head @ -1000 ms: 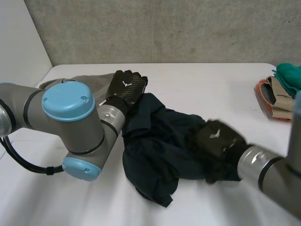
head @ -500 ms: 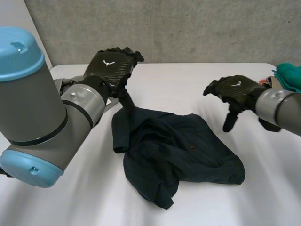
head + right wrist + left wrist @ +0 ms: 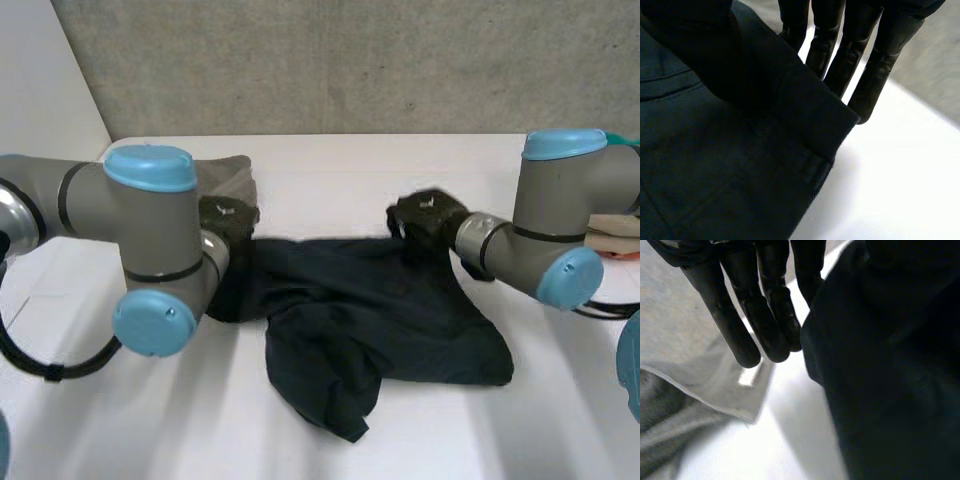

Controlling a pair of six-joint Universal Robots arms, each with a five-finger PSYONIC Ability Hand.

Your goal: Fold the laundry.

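Navy in colour, the dark garment (image 3: 380, 310) lies rumpled across the middle of the frame on the white table (image 3: 330, 165); its far edge runs nearly straight between the two robot hands, while its near part bunches into a loose tail toward the lower centre; the left robot hand (image 3: 228, 222) sits at the garment's upper-left corner, half hidden behind its own grey arm; the right robot hand (image 3: 425, 213) sits at the upper-right corner, right of centre

In the left wrist view the fingers (image 3: 770, 315) reach out almost straight and close together, with the dark garment (image 3: 890, 365) gathered tight against them on the thumb side, so the hand has the corner pinched; a grey cloth (image 3: 685, 350) lies flat under the fingertips, with bare table (image 3: 780, 440) between it and the dark fabric

In the right wrist view the fingers (image 3: 880, 65) are straight too; the hemmed edge of the dark garment (image 3: 740, 150) crosses in front of them and rises toward the palm, held against the fingers; the fingertips stand just past the hem over bare table (image 3: 900, 190)

In the head view the grey cloth (image 3: 228, 172) shows at the upper left, behind the left arm; a folded pile (image 3: 612, 232) rests at the right edge of the frame, well apart from the dark garment
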